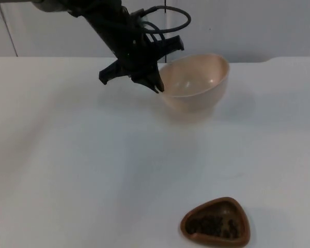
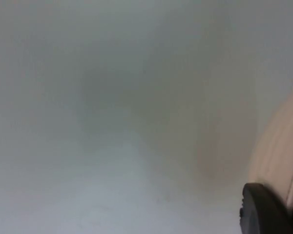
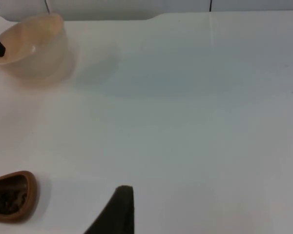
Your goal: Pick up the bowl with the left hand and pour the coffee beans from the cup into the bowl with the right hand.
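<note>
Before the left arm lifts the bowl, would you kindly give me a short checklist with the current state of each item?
1. Left gripper at the bowl rim: ok, its fingertip sits at the near-left rim.
2. Grip closed on the rim: ok.
3. Bowl upright on the white table: not ok, it is tilted towards the left gripper.
4. Bowl free of beans: ok, interior looks bare.
5. Brown cup upright with coffee beans inside: ok.
6. Right gripper near the cup: not ok, it stands apart from the cup, holding nothing.
</note>
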{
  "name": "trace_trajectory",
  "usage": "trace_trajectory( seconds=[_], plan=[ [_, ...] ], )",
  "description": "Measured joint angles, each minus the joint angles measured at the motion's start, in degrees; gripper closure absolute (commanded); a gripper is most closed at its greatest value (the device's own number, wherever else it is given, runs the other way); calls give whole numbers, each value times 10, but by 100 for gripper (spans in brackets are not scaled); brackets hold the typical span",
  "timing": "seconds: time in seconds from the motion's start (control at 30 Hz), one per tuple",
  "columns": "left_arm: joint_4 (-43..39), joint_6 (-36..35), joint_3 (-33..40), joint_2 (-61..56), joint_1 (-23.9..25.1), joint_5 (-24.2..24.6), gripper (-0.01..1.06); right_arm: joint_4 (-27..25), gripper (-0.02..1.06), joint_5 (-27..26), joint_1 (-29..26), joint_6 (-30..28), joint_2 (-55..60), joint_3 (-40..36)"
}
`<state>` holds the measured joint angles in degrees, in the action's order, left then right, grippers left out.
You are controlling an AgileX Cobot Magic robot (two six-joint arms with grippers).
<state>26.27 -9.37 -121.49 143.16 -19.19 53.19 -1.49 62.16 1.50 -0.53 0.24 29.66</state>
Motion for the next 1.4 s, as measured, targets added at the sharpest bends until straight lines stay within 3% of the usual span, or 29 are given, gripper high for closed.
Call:
trace_trajectory(
  seconds=[0.27,0.57,0.8,0.97,1.13,1.4],
  plan=[
    [-9,0,0,-42,0,41,105,0,-1,0,0,0,0,0],
    [-113,-23,15,-98,-7,100,105,0,-1,0,0,0,0,0],
    [-132,-25,71,-144,-14,102,105,0,-1,0,0,0,0,0],
    [-134,-24,159,-201,-18,63,105,0,-1,0,0,0,0,0],
    [-137,-9,300,-291,-18,-8,105,0,-1,0,0,0,0,0],
    [-137,18,458,-396,-18,-63,105,0,-1,0,0,0,0,0]
  ],
)
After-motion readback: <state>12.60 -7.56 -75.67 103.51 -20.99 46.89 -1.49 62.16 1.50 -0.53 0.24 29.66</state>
